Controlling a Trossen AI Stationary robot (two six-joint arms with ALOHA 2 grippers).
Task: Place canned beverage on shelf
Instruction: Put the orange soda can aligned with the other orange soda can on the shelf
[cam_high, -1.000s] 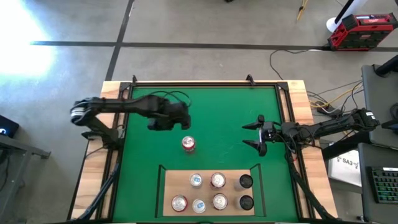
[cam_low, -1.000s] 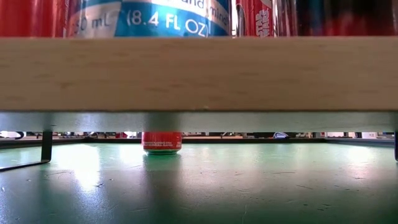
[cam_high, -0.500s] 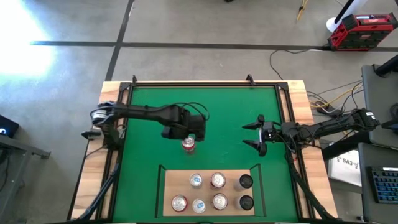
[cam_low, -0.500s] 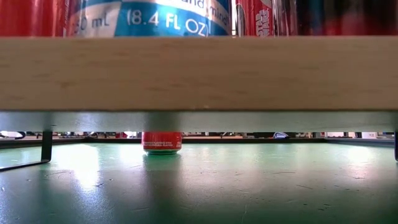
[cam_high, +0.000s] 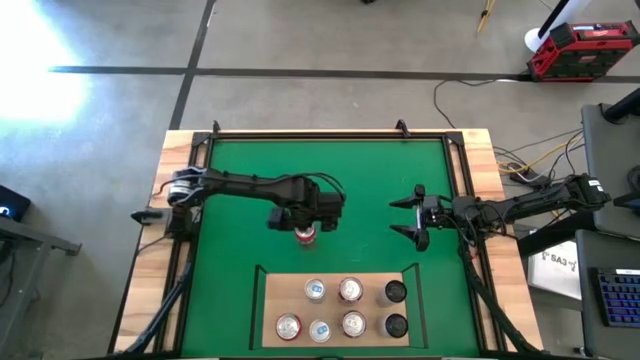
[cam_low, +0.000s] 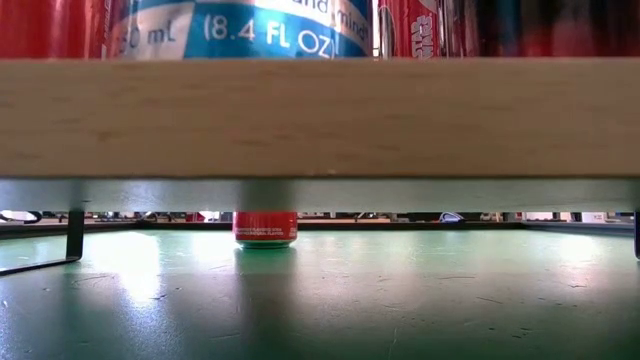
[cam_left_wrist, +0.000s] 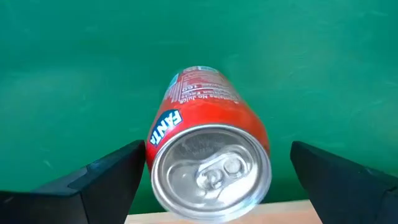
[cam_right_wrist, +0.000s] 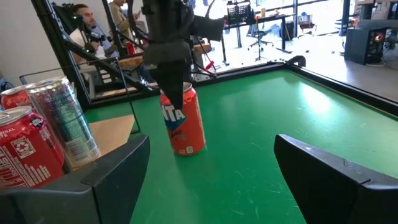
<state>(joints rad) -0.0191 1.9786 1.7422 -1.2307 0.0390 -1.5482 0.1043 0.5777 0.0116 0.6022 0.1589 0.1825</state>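
A red Fanta can stands upright on the green mat, just beyond the shelf's far edge. It also shows in the high view, the low view and the right wrist view. My left gripper is open directly above the can, one finger on each side of its top. The shelf, a pale wood board with a thin black rail, holds several upright cans at the table's near middle. My right gripper is open and empty over the mat's right part. My left gripper comes at the can from above, pointing down, with its open fingers on either side of the can's top rim. One finger stands right beside the rim, and I cannot tell whether it touches. The other finger is clearly apart.
The shelf's cans are red, silver-blue and dark, and some show close in the right wrist view. Black rails and pale wooden strips frame the mat. The mat's far half is bare green. People sit in the room beyond the table.
My left gripper has gone toward the table's right and near edges, from left of the can to directly above it. It has come down around the can's top. My right arm has kept still.
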